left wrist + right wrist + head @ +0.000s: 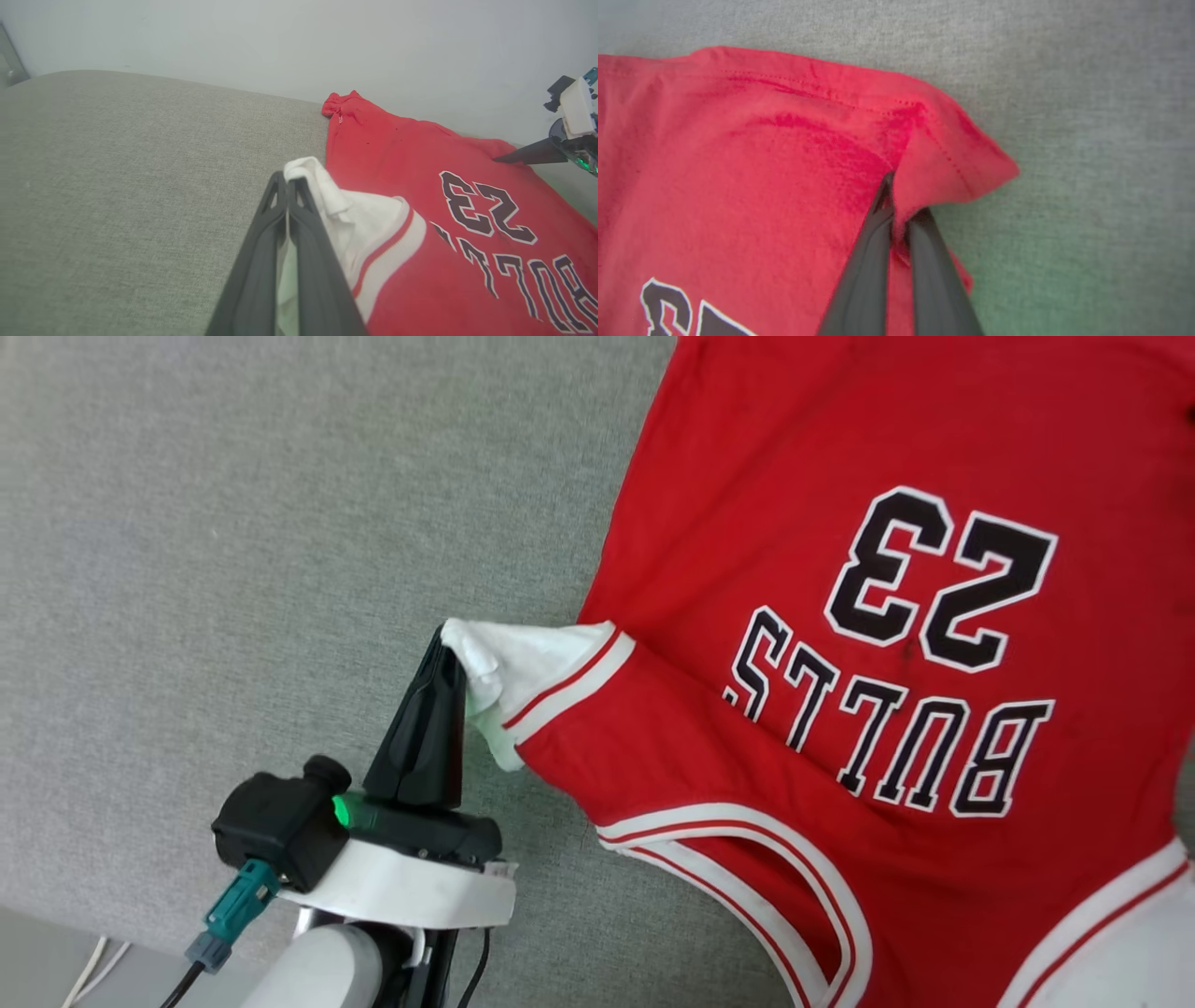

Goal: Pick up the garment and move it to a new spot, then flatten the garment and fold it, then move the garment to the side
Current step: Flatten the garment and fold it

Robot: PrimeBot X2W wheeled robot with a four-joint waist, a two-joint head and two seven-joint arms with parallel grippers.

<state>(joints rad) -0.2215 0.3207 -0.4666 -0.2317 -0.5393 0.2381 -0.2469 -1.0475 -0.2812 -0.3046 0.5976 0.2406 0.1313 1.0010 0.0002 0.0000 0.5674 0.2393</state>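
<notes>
Item: garment (840,569), print up on grey surface (280,523), hem near its far edge | left gripper (446,649) pinching white sleeve (532,663) | right gripper (899,210) pinching hem corner (962,172), seemingly a shallow bite | you: draw both outward evenly, keeping the cloth low and taut.

Left tool (446,649): two long dark fingers (254,275), tapering, with slotted cut-outs near the tips. Black base, with a green light (342,810) glowing at its side. Boxy black camera module (275,826) beside it, seated on a white collar (411,891). Teal connector (235,903) with a dark cable below. Pale grey forearm (317,971). Right tool (903,200): the same dark tapering fingers.
</notes>
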